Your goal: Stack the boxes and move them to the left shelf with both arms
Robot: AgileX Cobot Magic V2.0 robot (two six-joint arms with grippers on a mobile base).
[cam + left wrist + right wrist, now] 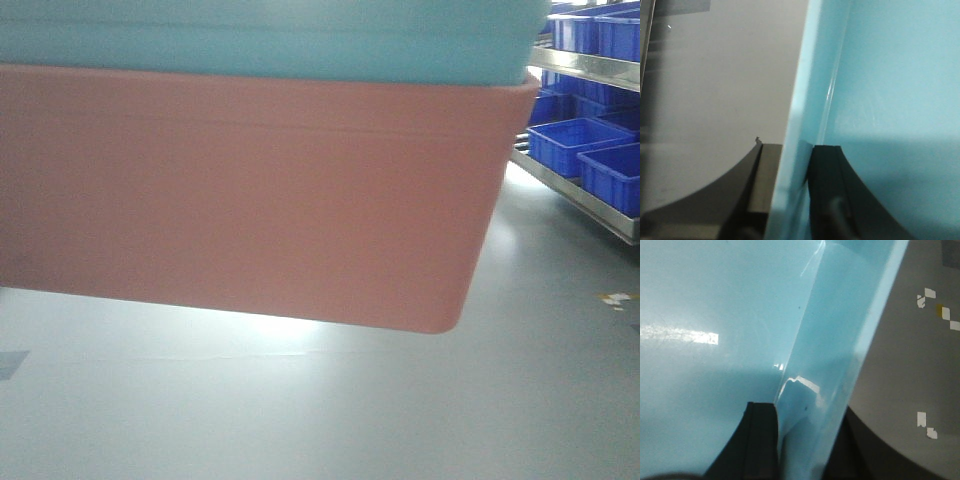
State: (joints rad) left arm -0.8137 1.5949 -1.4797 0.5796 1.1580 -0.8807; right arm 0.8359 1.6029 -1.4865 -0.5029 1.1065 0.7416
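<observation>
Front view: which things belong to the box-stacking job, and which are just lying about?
Job: light blue box nested in salmon pink box; left gripper and right gripper, each clamped on the blue box's wall.
Lying about: dark blue bins on the steel rack; floor tape marks.

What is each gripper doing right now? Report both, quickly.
Left gripper: closed on the light blue box wall, one finger inside, one outside.
Right gripper: closed on the same box's wall, likewise.
</observation>
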